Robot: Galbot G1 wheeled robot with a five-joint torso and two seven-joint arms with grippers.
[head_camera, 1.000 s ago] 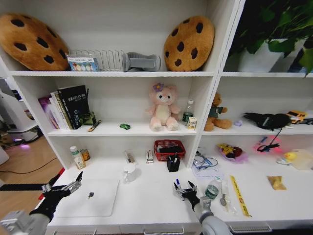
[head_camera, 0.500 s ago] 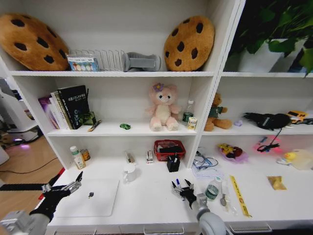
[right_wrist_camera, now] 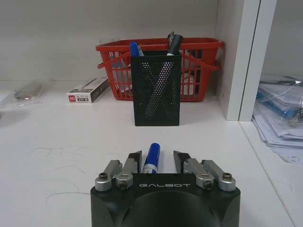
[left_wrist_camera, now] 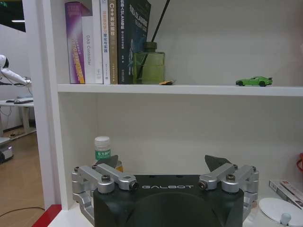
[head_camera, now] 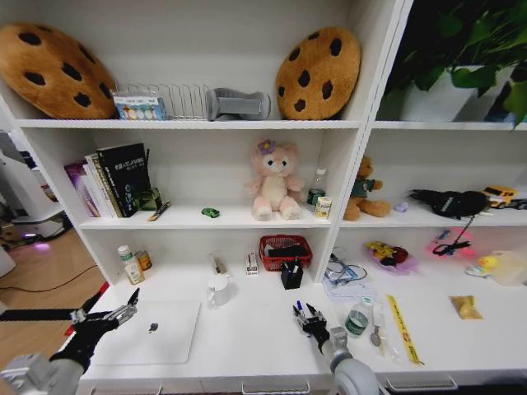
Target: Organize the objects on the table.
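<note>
Right gripper (right_wrist_camera: 155, 158) — fingers spread, blue marker pen (right_wrist_camera: 152, 159) lying between them, black mesh pen holder (right_wrist_camera: 156, 90) just ahead. Left gripper (left_wrist_camera: 163, 166) — fingers spread wide, nothing between, parked beside the laptop (head_camera: 152, 332).

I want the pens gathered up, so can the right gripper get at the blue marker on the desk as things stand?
Probably yes. The right gripper sits low over the white desk with its fingers open either side of the blue marker. The black mesh pen holder stands clear beyond.

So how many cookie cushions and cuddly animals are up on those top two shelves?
Cookie cushions: 2
Plush animals: 2
Total: 4
</note>
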